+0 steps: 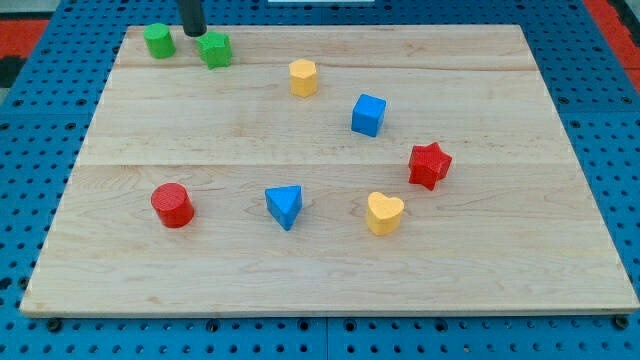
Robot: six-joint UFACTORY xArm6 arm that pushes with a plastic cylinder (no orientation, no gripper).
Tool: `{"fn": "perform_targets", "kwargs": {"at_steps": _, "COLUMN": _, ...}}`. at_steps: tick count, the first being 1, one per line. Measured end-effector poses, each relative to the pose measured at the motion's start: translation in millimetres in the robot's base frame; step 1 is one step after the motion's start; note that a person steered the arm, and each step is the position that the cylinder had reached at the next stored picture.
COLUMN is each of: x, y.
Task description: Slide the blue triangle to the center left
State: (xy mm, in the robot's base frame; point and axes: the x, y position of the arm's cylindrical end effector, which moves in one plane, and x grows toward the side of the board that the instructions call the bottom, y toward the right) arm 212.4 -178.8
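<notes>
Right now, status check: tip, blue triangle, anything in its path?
My tip at view's top left, between two green blocks, far from blue triangle. Triangle at lower centre, untouched. Red cylinder sits to its left, out of the way.

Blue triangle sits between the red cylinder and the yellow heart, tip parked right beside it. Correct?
Partly. The camera view shows the blue triangle between the red cylinder and yellow heart, but my tip is at the view's top, between the two green blocks.

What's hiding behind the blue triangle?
Nothing hides there. Behind the blue triangle, toward the view's top, is bare wooden board, then the yellow block farther up. My tip is far away, between two green blocks.
</notes>
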Motion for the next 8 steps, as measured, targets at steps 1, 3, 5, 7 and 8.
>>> {"fn": "perform_targets", "kwargs": {"at_steps": 1, "x": 8, "y": 15}}
{"fn": "perform_targets", "kwargs": {"at_steps": 3, "x": 12, "y": 69}}
{"fn": "perform_targets", "kwargs": {"at_steps": 5, "x": 55, "y": 79}}
{"fn": "perform_targets", "kwargs": {"at_steps": 7, "x": -6, "y": 24}}
{"fn": "perform_targets", "kwargs": {"at_steps": 8, "x": 38, "y": 37}}
